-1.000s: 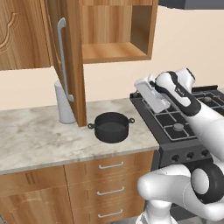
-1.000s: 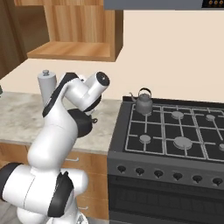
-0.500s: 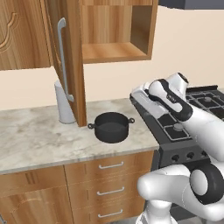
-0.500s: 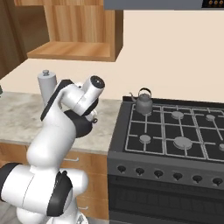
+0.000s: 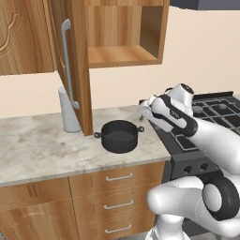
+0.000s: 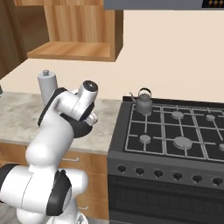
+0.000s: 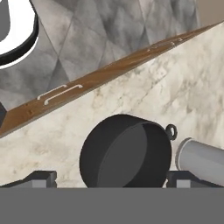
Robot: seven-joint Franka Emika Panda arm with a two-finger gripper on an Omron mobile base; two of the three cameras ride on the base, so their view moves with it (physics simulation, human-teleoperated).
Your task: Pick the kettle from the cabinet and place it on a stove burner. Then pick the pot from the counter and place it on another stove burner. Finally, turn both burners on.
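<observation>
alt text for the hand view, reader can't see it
Looking down past the open gripper, a black pot sits on the marbled counter, between the fingertips. A grey canister lies to its right.

Counter (image 5: 42,150) carries pot (image 5: 119,136), grey canister (image 5: 68,110); kettle (image 6: 143,104) on stove (image 6: 175,131)

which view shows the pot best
The left base view: the pot sits whole on the counter, both handles clear. The hand view shows it close but cut at the bottom; in the right base view the arm covers that spot.
</observation>
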